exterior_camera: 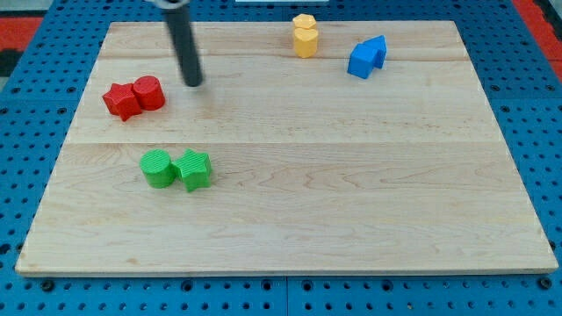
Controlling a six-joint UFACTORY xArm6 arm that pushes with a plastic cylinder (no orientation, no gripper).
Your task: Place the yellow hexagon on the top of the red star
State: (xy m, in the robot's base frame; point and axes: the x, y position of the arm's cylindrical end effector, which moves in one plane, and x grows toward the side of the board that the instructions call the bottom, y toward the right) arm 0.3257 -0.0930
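Pale wood makes up the board (pixel 290 219) we work on, a planked table top set on a blue pegboard (pixel 26 105), and in the one camera view the blocks sit on it in touching pairs. At the view's left a red star-shaped block (pixel 121 100) touches a red cylinder block (pixel 149 92) on its right; below them a green cylinder block (pixel 158 168) touches a green star-shaped block (pixel 195 169). At the view's top the yellow hexagon block (pixel 304 24) rests against a second yellow block (pixel 306 41) just below it, whose shape we cannot make out, with two blue blocks (pixel 366 57) near to their right. Our dark rod carries no jaws and holds nothing; my tip (pixel 193 82) rests on bare wood just right of the red pair, touching neither. The hexagon lies well apart from it, toward the view's upper right. We judge the push has not begun: we must reach the hexagon's far side, free it from its neighbour, and drive it leftward above the star.
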